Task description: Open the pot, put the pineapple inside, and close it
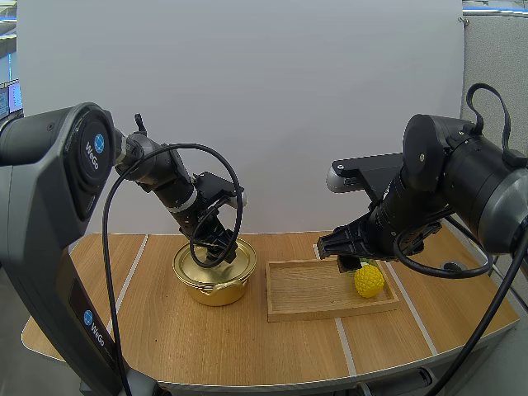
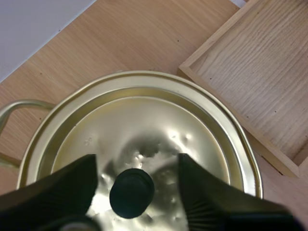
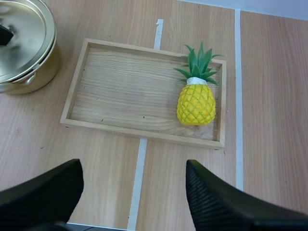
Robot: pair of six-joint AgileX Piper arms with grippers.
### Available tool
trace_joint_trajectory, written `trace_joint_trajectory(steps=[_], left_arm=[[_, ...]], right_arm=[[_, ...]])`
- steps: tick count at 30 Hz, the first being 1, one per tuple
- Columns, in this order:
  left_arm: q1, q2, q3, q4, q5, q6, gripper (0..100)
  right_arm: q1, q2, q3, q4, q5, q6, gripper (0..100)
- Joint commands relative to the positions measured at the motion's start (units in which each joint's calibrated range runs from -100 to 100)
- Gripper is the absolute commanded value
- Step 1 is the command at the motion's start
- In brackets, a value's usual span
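Nothing done yet: lid (image 2: 144, 120) sits on the pot (image 1: 213, 276), and the pineapple (image 3: 196, 103) lies in the tray (image 3: 120, 91) beside it. Left gripper (image 2: 137, 163) hangs over the lid, fingers (image 2: 57, 187) apart either side of the knob (image 2: 132, 192), seemingly not touching it. Right gripper (image 3: 132, 168) hovers above the tabletop (image 3: 38, 139) near the tray, fingers apart, empty; lifting, loading and closing all remain.

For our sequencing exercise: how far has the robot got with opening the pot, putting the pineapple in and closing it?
Nothing is finished: the lid sits on the pot. In hand: the left gripper is open either side of the knob. Left: lifting it, moving the pineapple from the tray, closing.
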Motion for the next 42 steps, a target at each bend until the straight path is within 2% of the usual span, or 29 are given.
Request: trace_joint_trajectory(steps=[1,2,3,4,14,22,33,42], left_arm=[[-0.07,-0.1,-0.5,0.3,0.5,-0.6,30],[-0.07,-0.1,-0.5,0.3,0.5,-0.6,19],[-0.07,-0.1,-0.5,0.3,0.7,-0.6,2],[-0.07,-0.1,-0.5,0.3,0.7,-0.6,0],[-0.07,-2.5,-1.7,1.0,2.1,-2.2,0],[-0.07,-14.6,-9.3,4.8,6.6,-5.7,0],[-0.07,-31.7,-29.1,12.3,7.1,-10.4,0],[-0.07,-34.1,-48.7,14.7,7.1,-15.2,0]], right_arm=[[-0.2,-0.3,-0.2,0.2,-0.7,0.0,100],[-0.2,-0.3,-0.2,0.2,-0.7,0.0,100],[-0.2,-0.3,-0.2,0.2,-0.7,0.0,100],[-0.2,-0.3,-0.2,0.2,-0.7,0.0,100],[-0.2,-0.3,-0.2,0.2,-0.7,0.0,100],[-0.2,-0.3,-0.2,0.2,-0.7,0.0,100],[-0.2,-0.3,-0.2,0.2,-0.9,0.0,100],[-0.2,-0.3,-0.2,-0.6,-4.1,0.0,100]])
